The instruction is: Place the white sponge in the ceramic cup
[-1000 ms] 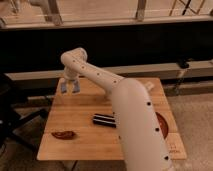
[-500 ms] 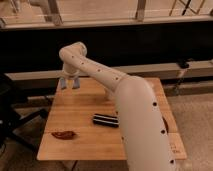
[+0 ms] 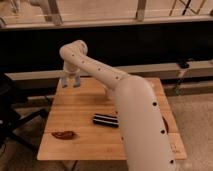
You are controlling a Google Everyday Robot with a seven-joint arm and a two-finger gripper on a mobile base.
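One big white robot arm [image 3: 135,115] fills much of the view. It starts low on the right and reaches up and to the left over a wooden table [image 3: 80,107].

On the far left, a dark thing stands beside the table, but what it is cannot be told. Near the front left edge of the table lies a flat dark red thing [image 3: 63,134]. It sits alone, well apart from the rest.

Above the back left corner of the table hangs the pincer [image 3: 71,82]. It points down and hovers in the air, not touching the wood. Its two pale fingers are pressed together, and no thing shows between them.

Near the middle of the table lies a black bar with stripes [image 3: 104,120]. Its right end is hidden behind the arm.

On the right side, just past the arm, a thin bit of something orange-red [image 3: 165,125] peeks out on the table. Most of it is hidden by the arm.

The white sponge and the ceramic cup do not show anywhere; the arm covers a large part of the table.

Behind the table runs a dark wall with a pale ledge [image 3: 40,76] along it.
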